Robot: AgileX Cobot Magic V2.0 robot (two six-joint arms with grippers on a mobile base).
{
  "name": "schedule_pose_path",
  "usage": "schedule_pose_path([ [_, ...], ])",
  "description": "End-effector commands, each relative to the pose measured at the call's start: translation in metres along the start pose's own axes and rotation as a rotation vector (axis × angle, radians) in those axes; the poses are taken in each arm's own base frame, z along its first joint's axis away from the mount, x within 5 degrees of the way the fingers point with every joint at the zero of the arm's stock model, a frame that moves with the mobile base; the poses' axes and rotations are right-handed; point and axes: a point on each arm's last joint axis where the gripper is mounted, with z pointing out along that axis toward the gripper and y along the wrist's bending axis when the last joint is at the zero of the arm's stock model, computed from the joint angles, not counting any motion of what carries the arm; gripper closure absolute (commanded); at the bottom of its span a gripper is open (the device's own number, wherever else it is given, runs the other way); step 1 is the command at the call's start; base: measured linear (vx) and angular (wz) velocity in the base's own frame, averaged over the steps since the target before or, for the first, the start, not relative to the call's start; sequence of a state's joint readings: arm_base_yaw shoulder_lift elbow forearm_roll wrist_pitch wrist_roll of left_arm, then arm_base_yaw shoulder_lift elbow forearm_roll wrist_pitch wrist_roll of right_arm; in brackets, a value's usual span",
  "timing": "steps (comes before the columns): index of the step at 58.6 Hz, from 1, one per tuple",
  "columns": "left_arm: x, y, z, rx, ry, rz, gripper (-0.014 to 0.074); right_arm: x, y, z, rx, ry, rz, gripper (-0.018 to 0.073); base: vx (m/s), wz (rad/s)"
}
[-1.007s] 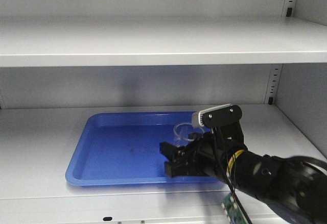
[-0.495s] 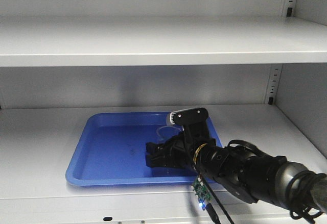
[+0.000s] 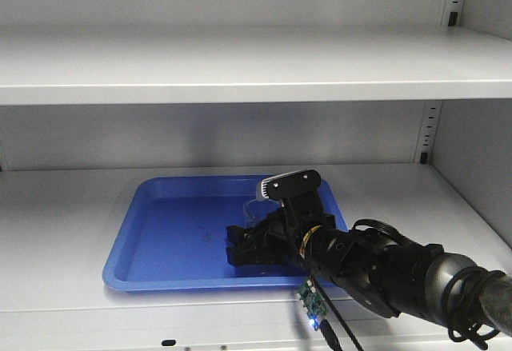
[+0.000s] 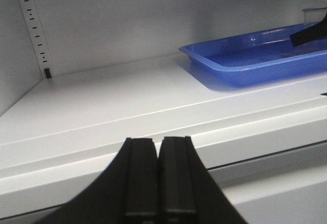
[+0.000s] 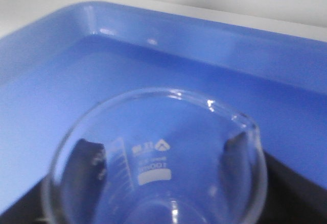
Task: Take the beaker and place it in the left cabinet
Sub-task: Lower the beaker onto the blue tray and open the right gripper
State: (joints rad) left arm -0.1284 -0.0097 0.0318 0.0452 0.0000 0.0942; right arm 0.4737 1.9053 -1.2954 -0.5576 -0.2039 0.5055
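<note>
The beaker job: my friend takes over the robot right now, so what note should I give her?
Right gripper: opening around the beaker, low over the blue tray on the cabinet shelf. I cannot tell whether the beaker touches the tray.
Left gripper: shut and empty, in front of the shelf edge, left of the tray.
Done: the beaker is picked up and brought inside the cabinet.
Left: pull the right arm out.
</note>
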Motion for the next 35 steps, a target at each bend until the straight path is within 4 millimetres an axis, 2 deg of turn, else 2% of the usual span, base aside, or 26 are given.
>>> schedule_pose_path([
  [1, -0.003, 0.0, -0.001, -0.007, -0.077, -0.006, 0.0595, -0.035, 0.002, -0.015, -0.023, -0.141, -0.033, -0.0111, 0.0, 0.0],
  [6, -0.003, 0.0, -0.001, -0.007, -0.077, -0.006, 0.0595, -0.042, 0.002, -0.02, -0.023, -0.16, -0.035, -0.0169, 0.0, 0.0],
  [14, -0.003, 0.0, -0.001, -0.007, -0.077, -0.006, 0.0595, -0.057, 0.003, -0.033, -0.022, -0.204, -0.041, -0.0164, 0.0, 0.0],
  [24, -0.003, 0.0, -0.001, -0.007, -0.077, -0.006, 0.0595, -0.073, 0.004, -0.049, -0.019, -0.253, -0.046, -0.0129, 0.0, 0.0],
  [35, -0.003, 0.0, -0.001, -0.007, -0.077, -0.006, 0.0595, -0.087, 0.004, -0.065, -0.007, -0.281, -0.05, -0.0046, 0.0, 0.0],
])
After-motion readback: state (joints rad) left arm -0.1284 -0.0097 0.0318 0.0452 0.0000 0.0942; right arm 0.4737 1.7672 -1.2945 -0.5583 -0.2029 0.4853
